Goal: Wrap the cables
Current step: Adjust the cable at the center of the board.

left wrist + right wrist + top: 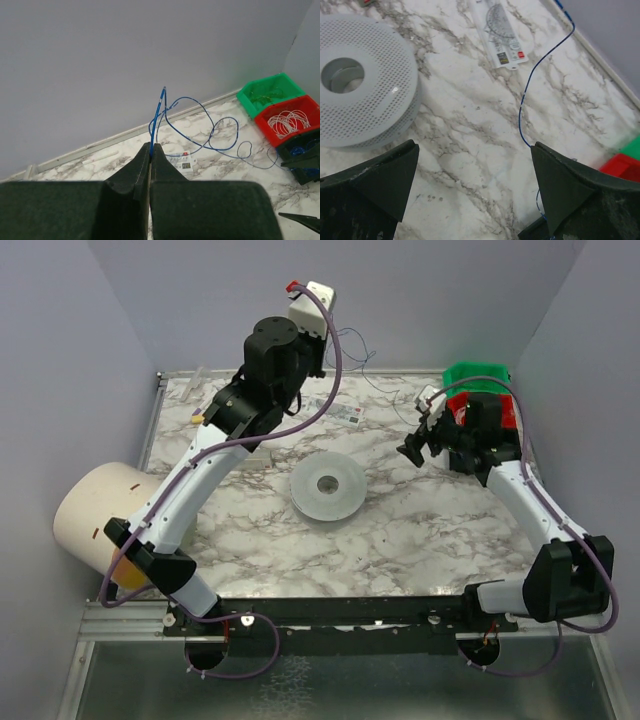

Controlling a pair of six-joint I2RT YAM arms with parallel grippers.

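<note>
The cable [200,125] is a very thin dark-blue wire. It rises from my left gripper [151,147], which is shut on it and held high near the back wall, then falls in loose loops onto the marble table. In the top view the left gripper [318,352] is raised and the cable [366,360] trails right toward the bins. My right gripper [475,165] is open and empty, low over the table. The cable [525,112] runs past its right finger [560,190] without being held. In the top view the right gripper [412,448] is right of the spool.
A white perforated spool [328,487] lies flat mid-table and also shows in the right wrist view [360,80]. A clear protractor ruler [347,415] lies behind it. Green [478,375] and red [505,415] bins stand at the back right. A large cream roll [100,515] sits at the left edge.
</note>
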